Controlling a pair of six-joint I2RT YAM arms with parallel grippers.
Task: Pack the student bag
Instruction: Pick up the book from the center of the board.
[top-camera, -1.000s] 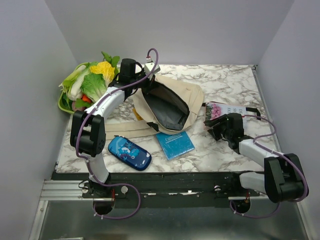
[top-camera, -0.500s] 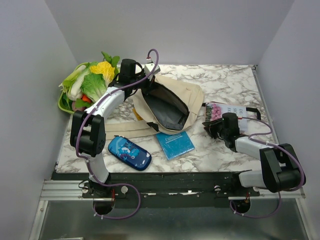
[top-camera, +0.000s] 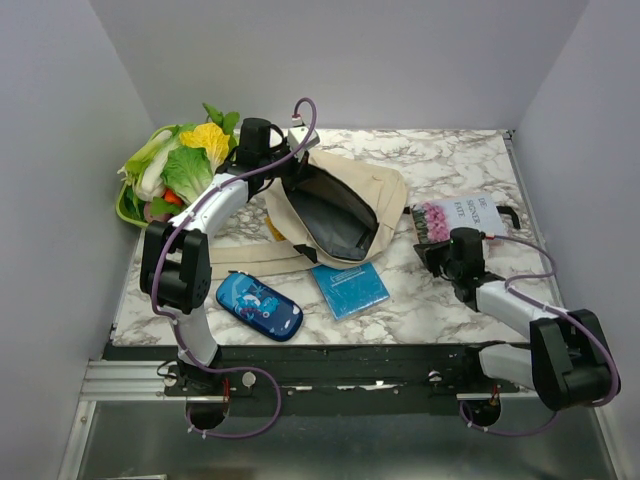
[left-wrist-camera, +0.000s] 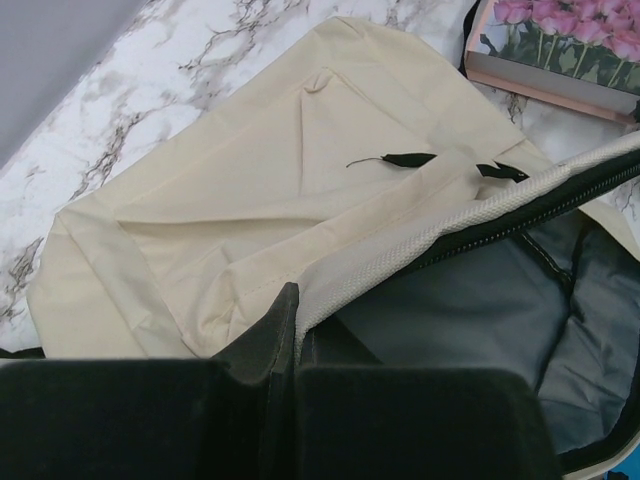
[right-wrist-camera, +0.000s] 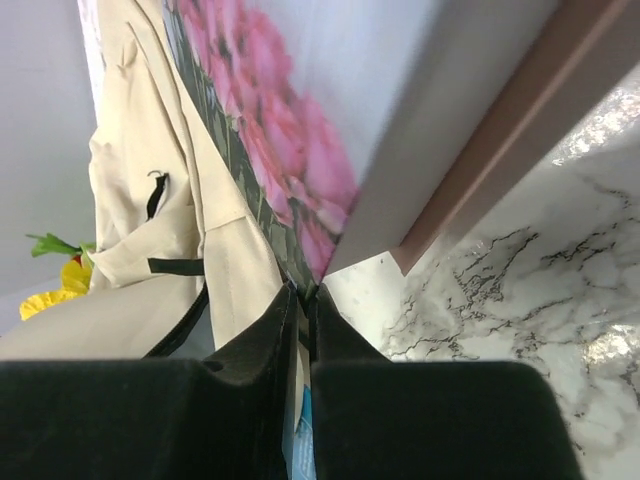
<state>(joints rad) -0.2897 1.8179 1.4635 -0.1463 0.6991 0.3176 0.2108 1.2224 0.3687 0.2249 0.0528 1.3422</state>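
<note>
The student bag (top-camera: 385, 195) lies open in the middle of the counter (top-camera: 440, 160). The left claw (left-wrist-camera: 292, 310) is pinched tight on the bag's zip edge. The right claw (right-wrist-camera: 303, 300) is pinched on a corner of the flower book (top-camera: 455, 215), just right of the bag
</note>
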